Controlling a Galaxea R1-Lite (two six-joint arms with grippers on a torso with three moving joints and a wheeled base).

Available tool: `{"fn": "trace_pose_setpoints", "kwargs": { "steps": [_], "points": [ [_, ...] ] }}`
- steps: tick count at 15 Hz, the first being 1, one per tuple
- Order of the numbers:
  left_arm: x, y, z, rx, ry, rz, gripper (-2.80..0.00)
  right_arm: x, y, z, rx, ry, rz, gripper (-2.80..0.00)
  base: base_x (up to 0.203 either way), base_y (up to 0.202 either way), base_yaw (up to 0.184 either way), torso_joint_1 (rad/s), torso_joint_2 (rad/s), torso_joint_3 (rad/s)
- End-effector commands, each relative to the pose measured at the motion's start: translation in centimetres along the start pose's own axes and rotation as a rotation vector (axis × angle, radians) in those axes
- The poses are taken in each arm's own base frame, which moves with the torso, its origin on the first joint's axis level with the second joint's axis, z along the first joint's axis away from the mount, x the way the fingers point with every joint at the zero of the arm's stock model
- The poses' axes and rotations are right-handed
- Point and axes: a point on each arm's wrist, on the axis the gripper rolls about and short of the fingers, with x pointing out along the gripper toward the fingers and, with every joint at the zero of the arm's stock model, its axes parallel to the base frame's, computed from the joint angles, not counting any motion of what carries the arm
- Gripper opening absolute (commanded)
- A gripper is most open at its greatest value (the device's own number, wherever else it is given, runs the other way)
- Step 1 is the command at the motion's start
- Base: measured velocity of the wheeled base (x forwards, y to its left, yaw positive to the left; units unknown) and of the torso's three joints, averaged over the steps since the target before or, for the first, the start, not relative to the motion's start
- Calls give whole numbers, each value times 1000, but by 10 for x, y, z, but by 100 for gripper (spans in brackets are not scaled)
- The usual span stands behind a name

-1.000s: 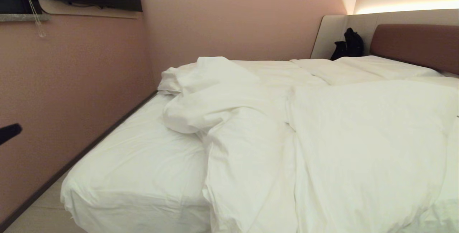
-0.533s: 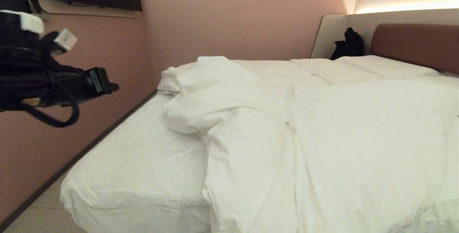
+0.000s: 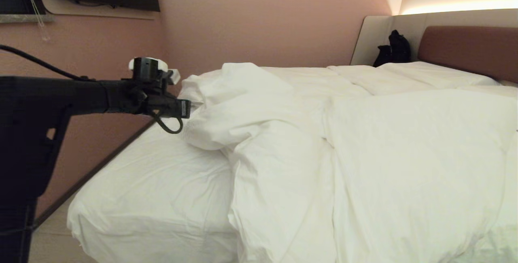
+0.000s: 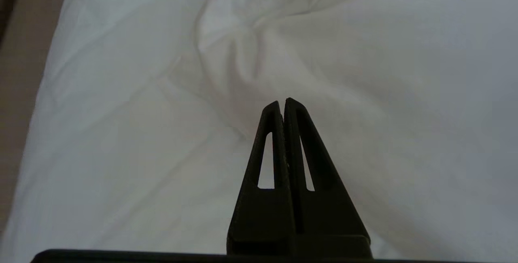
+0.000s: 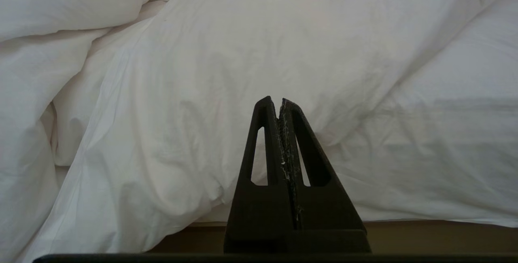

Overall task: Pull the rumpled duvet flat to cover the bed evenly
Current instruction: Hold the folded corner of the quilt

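The puffy white creased duvet [image 3: 364, 145] lies bunched toward the right of the large low white-sheeted bed [image 3: 153, 198], its folded corner just ahead of the left gripper [image 4: 282, 102], whose fingers are pressed together, empty. Soft, light, bulky; I'd pinch that loose corner. The right gripper [image 5: 279, 100], likewise closed and empty, faces the duvet's hanging edge.

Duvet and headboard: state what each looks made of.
The duvet: apparently matte white woven cotton over soft filling, judging by its puffy folds and fine creases. The headboard: smooth brown padded upholstery, possibly leatherette or fabric; its rounded edge suggests padding.
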Motion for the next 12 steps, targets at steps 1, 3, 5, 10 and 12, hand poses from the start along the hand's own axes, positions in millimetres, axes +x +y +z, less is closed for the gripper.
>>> {"fn": "trace_pose_setpoints", "kwargs": {
  "steps": [1, 3, 5, 10, 12],
  "points": [
    [38, 0, -25, 88, 62, -10, -280, 0, 0, 0, 0, 1, 0, -280, 0, 0, 0, 0, 0, 0],
    [56, 8, -37, 242, 60, -5, -280, 0, 0, 0, 0, 0, 0, -280, 0, 0, 0, 0, 0, 0],
    [66, 18, -42, 339, 25, -2, -280, 0, 0, 0, 0, 0, 0, -280, 0, 0, 0, 0, 0, 0],
    [57, 38, -37, 369, -11, -44, -280, 0, 0, 0, 0, 0, 0, -280, 0, 0, 0, 0, 0, 0],
    [55, 48, -38, 396, -21, -73, -280, 0, 0, 0, 0, 0, -1, -280, 0, 0, 0, 0, 0, 0]
  ]
}}
